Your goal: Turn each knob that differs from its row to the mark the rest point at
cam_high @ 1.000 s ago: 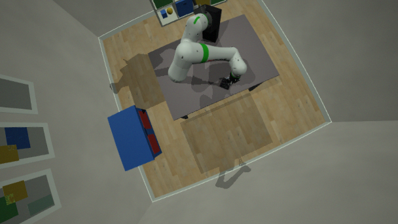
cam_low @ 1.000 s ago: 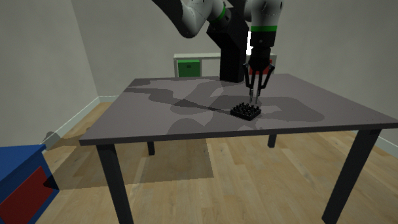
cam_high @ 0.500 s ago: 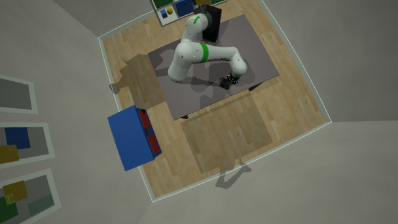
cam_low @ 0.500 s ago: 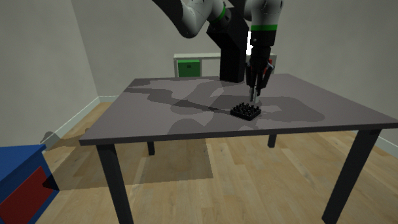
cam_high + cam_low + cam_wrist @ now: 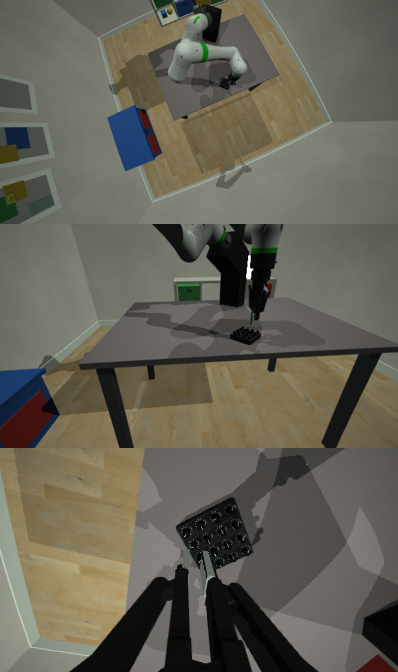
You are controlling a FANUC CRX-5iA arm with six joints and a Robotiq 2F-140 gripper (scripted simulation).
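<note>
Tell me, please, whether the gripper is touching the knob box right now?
Apart. The exterior view shows the gripper hanging above the knob box, with a strip of table visible between fingertips and knobs.

blue cabinet (image 5: 131, 137): red drawer fronts, on wood floor | white shelf (image 5: 226, 287): green bin (image 5: 188, 291), behind table

The flat grey table top (image 5: 163, 332) is looking matt and smooth, taking soft shadows without any glare, on matt black legs (image 5: 114, 407). The floor of pale wooden planks (image 5: 229, 407) is showing grain and a faint satin sheen. The small square black knob box (image 5: 245, 335) is appearing as dull plastic. The white, green-banded robot arm (image 5: 196, 54) is showing a smooth, slightly glossy shell. The black-linked gripper (image 5: 195, 564) is ending in pale grey, metal-looking fingertips. The blue cabinet (image 5: 131, 137) is looking evenly painted and matt.
</note>
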